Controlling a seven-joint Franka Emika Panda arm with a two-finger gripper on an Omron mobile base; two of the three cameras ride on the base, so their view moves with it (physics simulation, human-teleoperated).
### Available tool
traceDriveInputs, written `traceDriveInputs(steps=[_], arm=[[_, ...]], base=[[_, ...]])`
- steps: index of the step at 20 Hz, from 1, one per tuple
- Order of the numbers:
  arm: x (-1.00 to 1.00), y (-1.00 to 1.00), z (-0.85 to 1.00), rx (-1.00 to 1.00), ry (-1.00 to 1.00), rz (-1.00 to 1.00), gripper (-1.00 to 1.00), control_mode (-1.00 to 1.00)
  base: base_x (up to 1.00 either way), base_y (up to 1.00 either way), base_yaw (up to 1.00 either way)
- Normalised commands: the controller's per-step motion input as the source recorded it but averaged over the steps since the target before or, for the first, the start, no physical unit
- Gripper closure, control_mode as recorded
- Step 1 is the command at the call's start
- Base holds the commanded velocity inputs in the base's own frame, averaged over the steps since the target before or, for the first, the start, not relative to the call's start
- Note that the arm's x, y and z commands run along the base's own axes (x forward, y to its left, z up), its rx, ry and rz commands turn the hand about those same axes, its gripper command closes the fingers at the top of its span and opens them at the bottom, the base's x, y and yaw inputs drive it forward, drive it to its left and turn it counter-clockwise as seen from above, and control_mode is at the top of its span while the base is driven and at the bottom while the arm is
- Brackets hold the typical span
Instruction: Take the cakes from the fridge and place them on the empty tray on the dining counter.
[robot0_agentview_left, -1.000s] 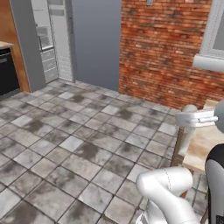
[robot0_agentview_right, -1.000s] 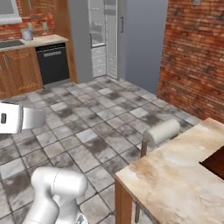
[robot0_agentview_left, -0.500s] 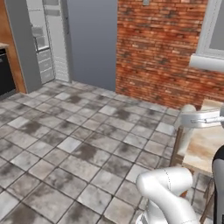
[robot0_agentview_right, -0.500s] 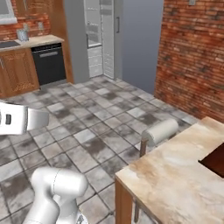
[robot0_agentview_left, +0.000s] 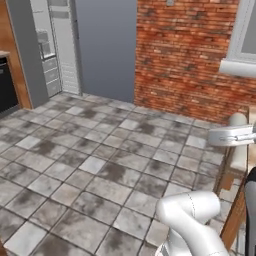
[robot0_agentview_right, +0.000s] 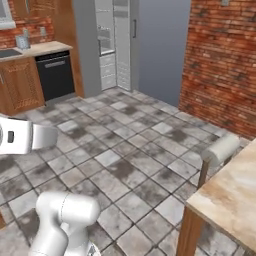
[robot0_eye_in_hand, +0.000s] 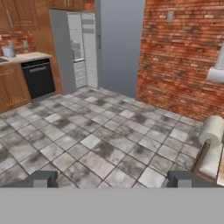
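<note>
The tall grey fridge (robot0_eye_in_hand: 120, 43) stands at the far end of the tiled floor. Its right door is swung open, showing white shelves (robot0_eye_in_hand: 78, 48). It also appears in the left base view as the fridge (robot0_agentview_left: 105, 47) and in the right base view as the fridge (robot0_agentview_right: 155, 45). The cakes are too small to make out inside it. The beige marble corner of the dining counter (robot0_agentview_right: 232, 185) juts in at the right; the tray is out of view. My gripper (robot0_eye_in_hand: 113, 179) hangs open over the floor with nothing between its fingertips (robot0_eye_in_hand: 43, 178).
A white-cushioned chair (robot0_agentview_right: 220, 150) stands at the counter's near corner, also seen as the chair (robot0_eye_in_hand: 213, 131). A red brick wall (robot0_agentview_left: 190, 55) runs right of the fridge. A black dishwasher (robot0_agentview_right: 56, 75) and wooden cabinets line the left wall. Tiled floor (robot0_agentview_left: 100, 165) lies between me and the fridge.
The whole picture has shifted, so the base has moved: the fridge looks slightly nearer, and the dark tray at the counter's right edge has slid out of the right base view.
</note>
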Motion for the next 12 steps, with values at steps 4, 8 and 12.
traceDriveInputs(steps=[4, 8, 12], arm=[[0.00, 0.00, 0.00, 0.00, 0.00, 0.00, -1.00, 1.00], [0.00, 0.00, 0.00, 0.00, 0.00, 0.00, -1.00, 1.00], [0.00, 0.00, 0.00, 0.00, 0.00, 0.00, -1.00, 1.00]], base=[[0.58, 0.82, -0.08], [1.00, 0.34, 0.00], [1.00, 0.00, 0.03]])
